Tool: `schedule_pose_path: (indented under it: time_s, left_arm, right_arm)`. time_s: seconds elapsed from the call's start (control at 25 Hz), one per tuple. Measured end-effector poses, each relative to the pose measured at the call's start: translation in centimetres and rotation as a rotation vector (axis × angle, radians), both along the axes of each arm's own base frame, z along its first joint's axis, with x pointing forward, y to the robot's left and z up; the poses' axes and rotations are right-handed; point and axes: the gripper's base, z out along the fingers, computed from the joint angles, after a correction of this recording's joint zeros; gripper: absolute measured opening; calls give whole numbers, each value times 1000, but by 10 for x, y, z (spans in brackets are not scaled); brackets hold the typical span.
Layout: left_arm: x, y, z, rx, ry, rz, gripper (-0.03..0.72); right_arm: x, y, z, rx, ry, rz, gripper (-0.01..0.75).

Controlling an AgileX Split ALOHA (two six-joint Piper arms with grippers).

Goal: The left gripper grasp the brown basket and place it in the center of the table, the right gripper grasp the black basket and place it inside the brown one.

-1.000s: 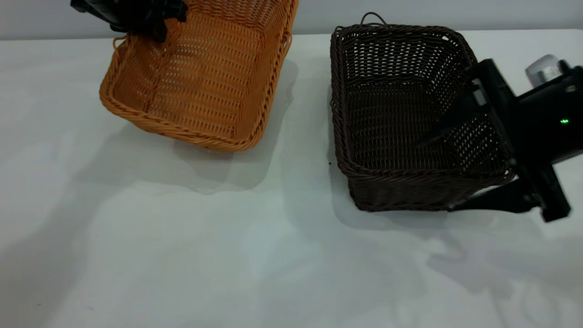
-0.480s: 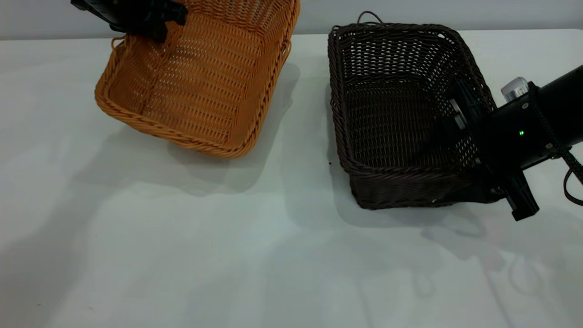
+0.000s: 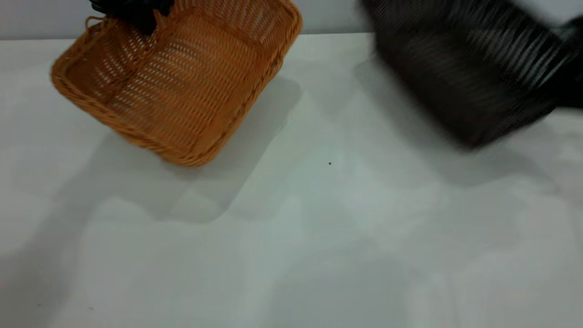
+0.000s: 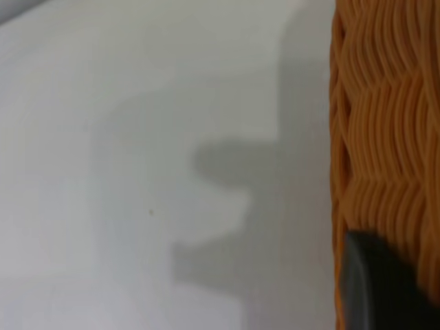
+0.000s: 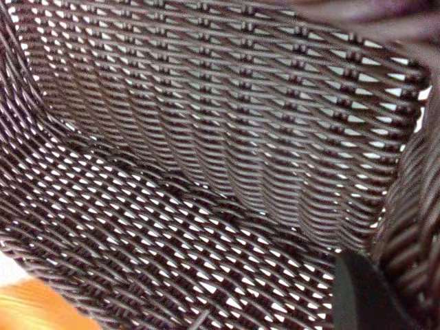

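Observation:
The brown basket [image 3: 177, 86] hangs tilted over the far left of the table [image 3: 291, 237], open side towards the camera. My left gripper [image 3: 134, 16] is shut on its far rim. In the left wrist view a dark finger [image 4: 381, 289] lies against the orange wall [image 4: 385, 110]. The black basket [image 3: 460, 77] is a blurred shape in the air at the far right, off the table. My right gripper [image 3: 571, 77] holds its right wall at the picture's edge. The right wrist view looks into the dark weave [image 5: 206, 151], with one finger [image 5: 364, 295] against the wall.
A small dark speck [image 3: 329, 163] lies on the table near the middle. Soft shadows of both baskets fall on the tabletop. An orange patch [image 5: 34, 309] shows past the black basket's edge in the right wrist view.
The right gripper closed on the black basket's wall and lifted it up and to the right, off the table. The brown basket swung left and turned in the left gripper.

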Motion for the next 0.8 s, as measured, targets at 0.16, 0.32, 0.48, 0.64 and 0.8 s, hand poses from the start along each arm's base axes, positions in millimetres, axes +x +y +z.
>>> schedule_pose_path:
  time_s: [0.16, 0.32, 0.48, 0.64, 0.8]
  left_arm:
    - [-10, -25, 1, 24, 53, -226, 79]
    - [-19, -64, 1, 0, 54, -556, 79]
    - [-27, -98, -18, -24, 48, -858, 79]
    - [-27, -127, -33, -22, 16, -1053, 79]
    - [-24, -152, -39, -2, -18, -1144, 79]
  right_arm:
    - [3, -41, 51, -30, -130, 54, 82]
    - [-7, -58, 79, -79, -142, 154, 82]
    - [-14, -62, 90, -97, -140, 189, 82]
    - [-15, -59, 94, -75, -143, 212, 82]
    - [-18, -58, 94, -60, -138, 242, 82]
